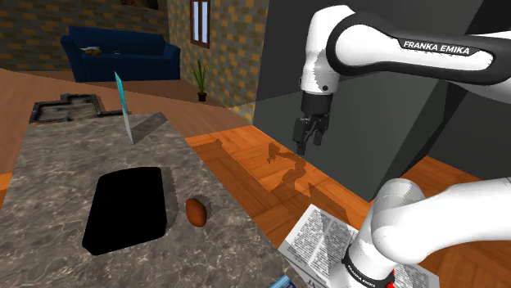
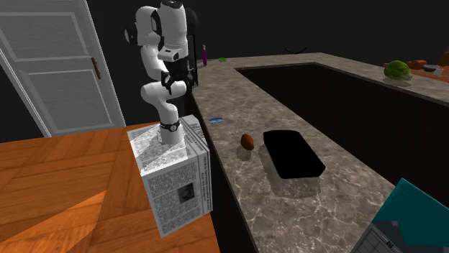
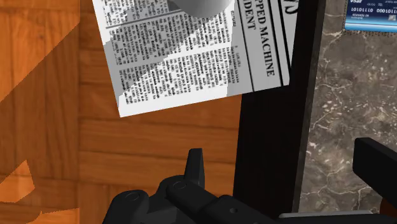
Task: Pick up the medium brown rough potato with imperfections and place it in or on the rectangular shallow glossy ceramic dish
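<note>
Arm's lower links (image 1: 409, 222) and newsprint-covered stand (image 1: 315, 241) sit closest in shoulder view. Gripper (image 1: 306, 141) hangs over wood floor, well off the counter (image 1: 74, 155). Potato (image 1: 196, 212) lies on the counter just beside the black rectangular dish (image 1: 127, 209), apart from it.

Second exterior view: potato small, oval, reddish-brown, dull.

Wrist view: fingers (image 3: 195, 167) wide apart, holding nothing.

Judgement: swing over the counter, descend from above, straddle the potato's narrow axis, and keep clear of the dish rim.
</note>
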Controlling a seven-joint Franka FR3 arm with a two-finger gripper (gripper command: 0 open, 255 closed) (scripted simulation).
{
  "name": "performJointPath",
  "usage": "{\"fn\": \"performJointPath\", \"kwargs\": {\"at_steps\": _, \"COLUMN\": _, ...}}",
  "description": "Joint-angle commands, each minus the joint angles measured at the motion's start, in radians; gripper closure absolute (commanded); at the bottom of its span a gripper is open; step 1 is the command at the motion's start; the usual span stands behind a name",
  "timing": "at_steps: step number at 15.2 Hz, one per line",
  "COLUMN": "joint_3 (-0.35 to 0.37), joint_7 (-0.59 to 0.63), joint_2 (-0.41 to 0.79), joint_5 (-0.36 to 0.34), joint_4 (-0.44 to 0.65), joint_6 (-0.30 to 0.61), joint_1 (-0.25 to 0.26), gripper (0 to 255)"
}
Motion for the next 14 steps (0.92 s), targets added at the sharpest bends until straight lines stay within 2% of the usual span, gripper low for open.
{"fn": "performJointPath", "kwargs": {"at_steps": 1, "joint_3": 0.000, "joint_7": 0.000, "joint_2": 0.000, "joint_5": 0.000, "joint_4": 0.000, "joint_6": 0.000, "joint_1": 0.000, "gripper": 0}}
{"fn": "performJointPath", "kwargs": {"at_steps": 8, "joint_3": 0.061, "joint_7": 0.065, "joint_2": 0.173, "joint_5": 0.093, "joint_4": -0.029, "joint_6": 0.210, "joint_1": 0.040, "gripper": 0}}
{"fn": "performJointPath", "kwargs": {"at_steps": 14, "joint_3": 0.112, "joint_7": 0.107, "joint_2": 0.360, "joint_5": 0.160, "joint_4": -0.002, "joint_6": 0.381, "joint_1": 0.073, "gripper": 0}}
